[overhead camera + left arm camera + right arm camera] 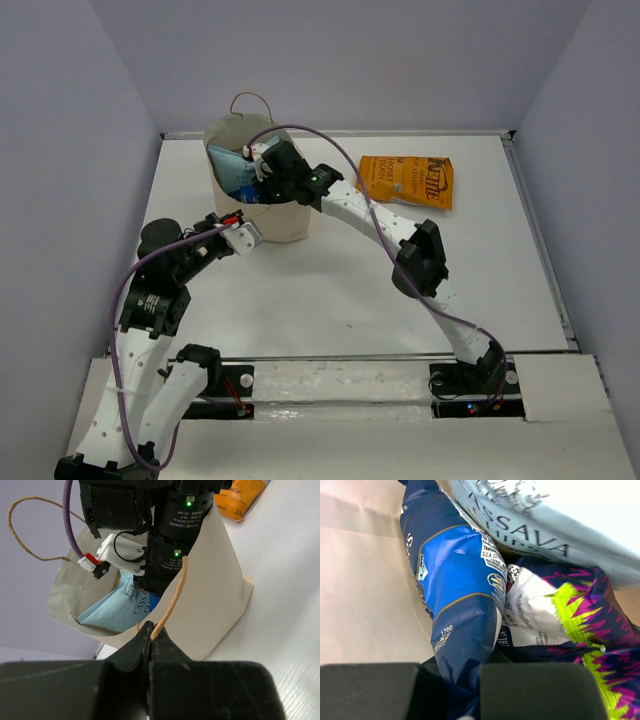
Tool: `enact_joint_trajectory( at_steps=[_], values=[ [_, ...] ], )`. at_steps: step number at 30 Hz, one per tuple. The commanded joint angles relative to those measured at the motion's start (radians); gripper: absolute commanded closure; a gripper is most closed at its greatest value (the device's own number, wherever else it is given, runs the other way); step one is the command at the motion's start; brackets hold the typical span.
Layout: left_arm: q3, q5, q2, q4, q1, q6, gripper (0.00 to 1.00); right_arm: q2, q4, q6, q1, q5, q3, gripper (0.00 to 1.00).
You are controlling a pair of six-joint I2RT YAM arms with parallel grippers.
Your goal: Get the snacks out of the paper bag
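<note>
1. The blue packet (460, 605) sits inside the bag (285, 220); the orange packet (407, 181) lies right of the bag.
2. The right gripper (462, 690) is clenched on the blue packet; the left gripper (150, 635) pinches the bag's handle (175, 595).
3. Next, likely: lift the packet clear of the bag's rim.

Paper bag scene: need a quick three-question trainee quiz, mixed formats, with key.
1. True or false: the orange chip bag lies on the table, outside the paper bag.
2. The right gripper, down inside the paper bag, is shut on which snack? A: light teal packet. B: dark blue bag. C: purple packet.
3. Fill in: the left gripper is shut on the paper bag's brown loop ____.

Key: 1 true; 2 B; 3 handle.
</note>
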Motion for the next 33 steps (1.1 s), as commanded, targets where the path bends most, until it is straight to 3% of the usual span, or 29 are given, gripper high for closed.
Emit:
enact_joint_trajectory(
  at_steps=[1,5,11,20,28,33],
  values=[
    [-0.015,-0.034,-0.008,0.052,-0.004,-0.027,1.0,-0.197,0.285,0.071,0.003,-0.017,0.075,0.99],
    [-0.015,-0.066,0.001,0.06,-0.003,-0.032,1.0,-0.32,0.483,0.16,0.003,-0.094,0.001,0.99],
    [-0.005,-0.118,0.025,0.086,-0.004,-0.058,1.0,-0.412,0.63,0.276,-0.021,-0.089,-0.031,0.99],
    [0.002,-0.163,0.048,0.114,-0.004,-0.089,1.0,-0.467,0.808,0.572,-0.205,-0.117,-0.079,0.99],
    [-0.002,-0.179,0.065,0.146,-0.003,-0.083,1.0,-0.663,0.827,0.585,-0.32,-0.086,-0.246,0.99],
    [0.002,-0.192,0.079,0.163,-0.004,-0.092,1.0,-0.849,0.809,0.545,-0.412,-0.031,-0.456,0.99]
  ],
)
